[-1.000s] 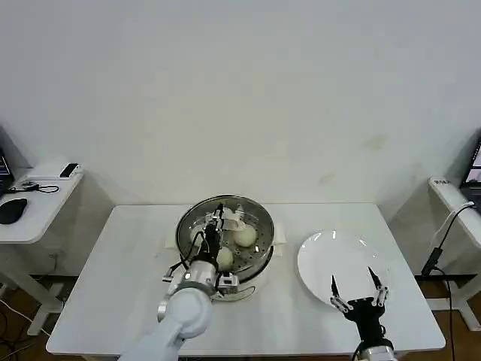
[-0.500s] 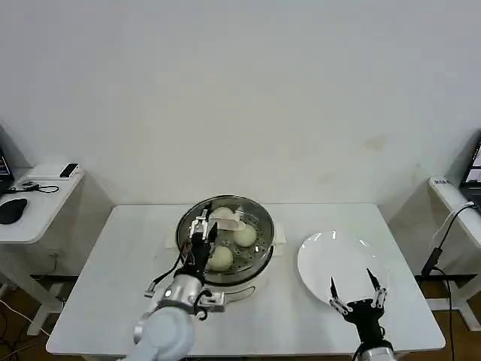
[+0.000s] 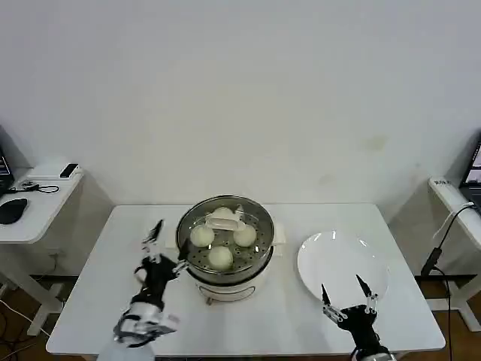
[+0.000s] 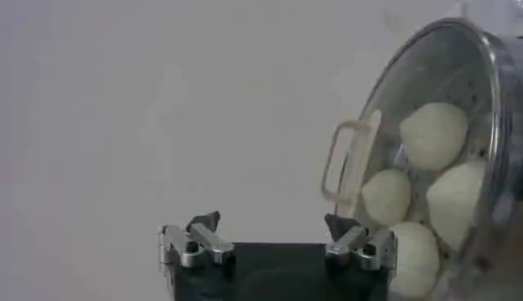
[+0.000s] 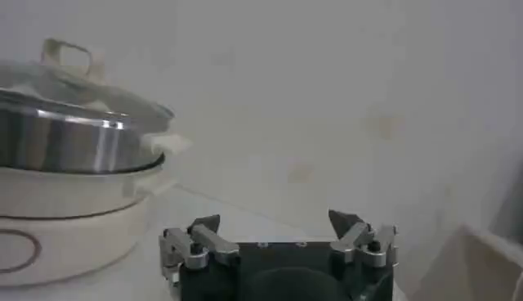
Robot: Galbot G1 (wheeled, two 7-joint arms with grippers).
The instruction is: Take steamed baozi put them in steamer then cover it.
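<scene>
Left gripper [image 3: 159,244]: fingers spread, empty, beside the steamer [image 3: 225,272]
Right gripper [image 3: 346,298]: spread, empty, at white plate [image 3: 331,252]
Glass cover [image 3: 252,241]: on steamer, over four baozi [image 3: 220,257]

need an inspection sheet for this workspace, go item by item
surface: white table, bare around the items.
job's things: steamer on its white base at mid-table; four steamed baozi inside; glass cover on the steamer, cream handle up.
clutter: white plate on the robot's right, nothing on it.
grippers: left end effector open, holding nothing, beside the steamer on its left and apart from it; right end effector open, holding nothing, at the plate's near edge.
cables: dark cable hanging off the right side table.
surroundings: plain white wall; left side table with small dark devices; right side table.
</scene>
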